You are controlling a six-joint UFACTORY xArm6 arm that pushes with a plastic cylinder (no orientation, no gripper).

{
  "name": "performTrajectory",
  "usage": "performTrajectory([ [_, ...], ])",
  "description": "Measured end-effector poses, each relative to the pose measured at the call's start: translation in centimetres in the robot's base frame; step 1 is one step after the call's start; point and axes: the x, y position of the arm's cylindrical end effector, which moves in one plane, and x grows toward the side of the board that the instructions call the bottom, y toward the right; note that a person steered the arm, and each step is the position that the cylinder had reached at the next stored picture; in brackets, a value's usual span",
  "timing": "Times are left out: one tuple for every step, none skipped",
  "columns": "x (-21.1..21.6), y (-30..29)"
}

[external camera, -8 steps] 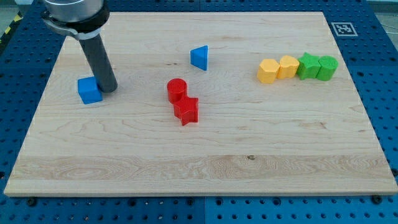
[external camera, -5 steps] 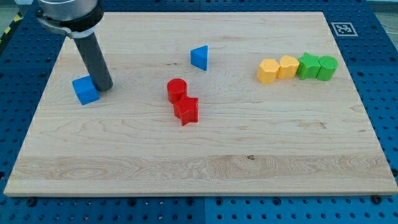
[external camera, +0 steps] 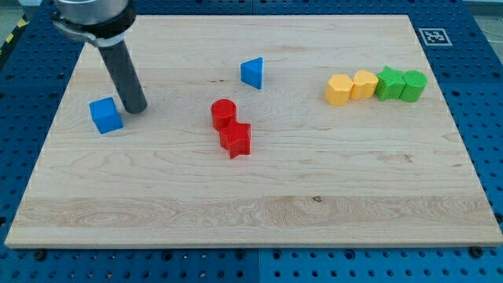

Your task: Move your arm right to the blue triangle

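The blue triangle (external camera: pixel 252 72) lies at the upper middle of the wooden board (external camera: pixel 259 220). My tip (external camera: pixel 136 108) is on the board at the view's left, well to the left of the triangle and slightly lower. A blue cube (external camera: pixel 105 115) sits just left of my tip, with a small gap between them.
A red cylinder (external camera: pixel 223 113) and a red star-like block (external camera: pixel 236 139) touch near the board's middle. At the upper right stands a row of two yellow blocks (external camera: pixel 339 89) (external camera: pixel 365 83) and two green blocks (external camera: pixel 389 82) (external camera: pixel 413 85).
The blue cube has slid a little to the left. My tip moved left with it, then came back right, leaving a small gap. The other blocks have not moved.
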Motion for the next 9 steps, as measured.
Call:
performTrajectory([
  [-0.3,1.7],
  [-0.3,2.7],
  [-0.3,3.4],
  [-0.4,4.4],
  [-0.7,7.2],
  [-0.9,9.2],
  [-0.9,12.5],
  [-0.9,16.5],
  [-0.9,20.0],
])
